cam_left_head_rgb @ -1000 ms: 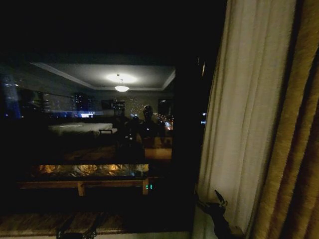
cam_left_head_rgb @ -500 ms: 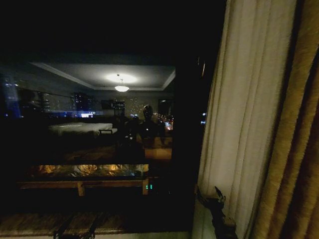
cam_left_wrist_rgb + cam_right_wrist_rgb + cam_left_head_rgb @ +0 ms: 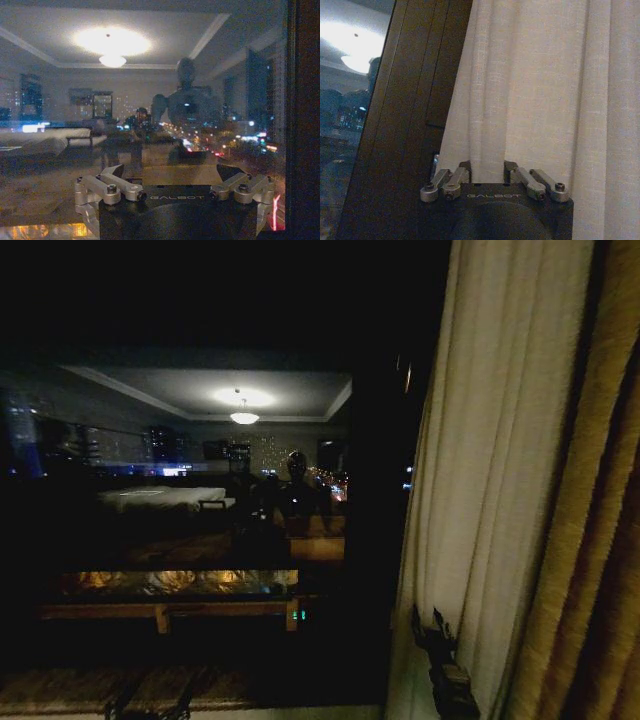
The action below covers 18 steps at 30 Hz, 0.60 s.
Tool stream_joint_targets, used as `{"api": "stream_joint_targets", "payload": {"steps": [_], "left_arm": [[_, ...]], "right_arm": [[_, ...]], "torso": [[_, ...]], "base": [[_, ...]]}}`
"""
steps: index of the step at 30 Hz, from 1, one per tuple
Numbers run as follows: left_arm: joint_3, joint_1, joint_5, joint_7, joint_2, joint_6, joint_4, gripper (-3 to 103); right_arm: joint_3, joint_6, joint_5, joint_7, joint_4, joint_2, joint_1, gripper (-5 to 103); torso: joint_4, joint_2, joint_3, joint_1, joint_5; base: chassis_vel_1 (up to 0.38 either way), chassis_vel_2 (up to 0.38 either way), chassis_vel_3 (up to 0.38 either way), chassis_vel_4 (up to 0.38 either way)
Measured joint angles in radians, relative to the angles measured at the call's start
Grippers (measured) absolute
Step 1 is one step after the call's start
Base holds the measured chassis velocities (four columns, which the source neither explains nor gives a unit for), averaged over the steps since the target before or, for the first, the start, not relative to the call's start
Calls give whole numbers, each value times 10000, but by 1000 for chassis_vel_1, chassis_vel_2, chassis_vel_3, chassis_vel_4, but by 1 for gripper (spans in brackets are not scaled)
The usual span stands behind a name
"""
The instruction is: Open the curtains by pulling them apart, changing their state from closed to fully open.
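A: Where did the curtains (image 3: 500,470) hang from the right tool (image 3: 432,638)?

B: At the right of the window (image 3: 200,490), long axis vertical. The right tool was open around a pleat at the panel's near-left edge, low down (the fabric ran straight up between its fingers (image 3: 445,182)), with the golden drape (image 3: 600,540) just right.

A: The left tool (image 3: 175,192)?

B: Released, facing bare glass. The other panel wasn't visible; the fingertips were in view.

The right tool (image 3: 487,172) has its fingertips apart on either side of a fold of the sheer curtain (image 3: 535,90). The left tool (image 3: 175,192) shows linkages and fingertips; its fingertips are spread wide apart. The curtain's top and hem are cut off.
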Motion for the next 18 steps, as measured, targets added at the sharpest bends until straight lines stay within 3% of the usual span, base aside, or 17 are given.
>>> {"api": "stream_joint_targets", "payload": {"steps": [8, 16, 18], "left_arm": [[40, -76, -26, -9, 105, 1, -3, 100], [39, -70, -28, -9, 113, 1, -8, 100], [45, 8, -26, -7, 55, 1, -94, 100]], "right_arm": [[22, 11, 88, -48, 353, 0, -375, 3], [33, 10, 481, -64, 359, 0, -327, 0], [185, -44, 926, 378, -131, 1, 285, 0]], "torso": [[0, 0, 0, 0, 0], [0, 0, 0, -1, 0], [2, 0, 0, 0, 1]], "base": [[0, 0, 0, 0], [0, 0, 0, 0], [0, 0, 0, 0]]}}
